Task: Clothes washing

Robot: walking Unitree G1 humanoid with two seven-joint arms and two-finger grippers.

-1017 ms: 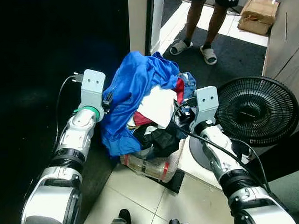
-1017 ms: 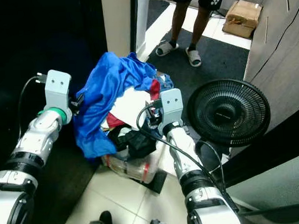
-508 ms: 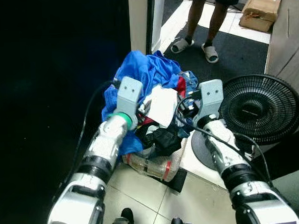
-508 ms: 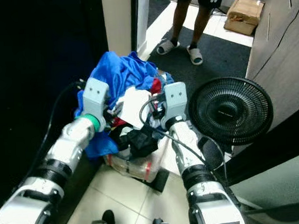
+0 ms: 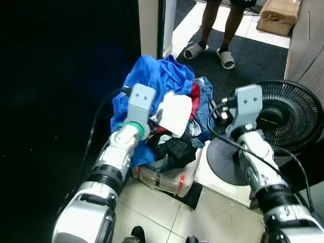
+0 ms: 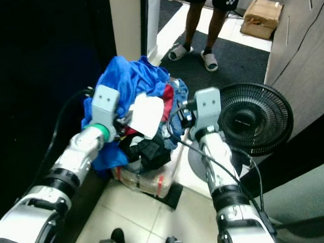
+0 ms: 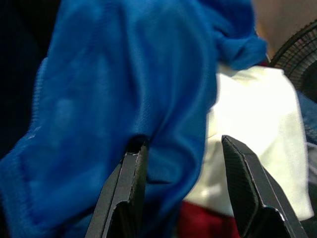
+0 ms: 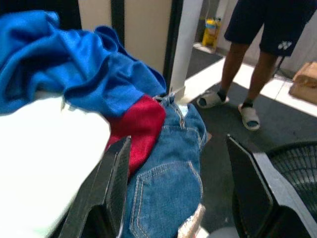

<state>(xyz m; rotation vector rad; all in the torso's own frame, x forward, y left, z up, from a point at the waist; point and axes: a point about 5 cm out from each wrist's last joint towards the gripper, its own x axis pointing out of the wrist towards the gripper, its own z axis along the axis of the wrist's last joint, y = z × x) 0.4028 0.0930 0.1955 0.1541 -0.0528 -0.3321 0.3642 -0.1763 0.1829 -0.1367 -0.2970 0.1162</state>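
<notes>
A heap of clothes sits on a plastic-wrapped package on the floor: a blue garment (image 5: pixel 155 81) on top, a white one (image 5: pixel 176 111), a red piece, jeans (image 8: pixel 166 178) and a black item (image 5: pixel 176 148). My left gripper (image 7: pixel 183 144) is at the heap's left side, open, with its fingers on either side of a fold of the blue garment and the white one just beyond. My right gripper (image 8: pixel 177 141) hovers open to the right of the heap, holding nothing, with the jeans and red cloth ahead of it.
A black floor fan (image 5: pixel 291 116) on a round base stands right beside the package, behind my right arm. A person's legs in sandals (image 5: pixel 222 22) stand on the dark mat beyond. A cardboard box (image 5: pixel 278 14) lies far right. A door frame (image 5: pixel 150 25) rises behind the heap, with darkness to its left.
My left arm swung right from the heap's outer side onto the blue and white clothes. My right gripper drew back to the right, away from the heap and toward the fan.
</notes>
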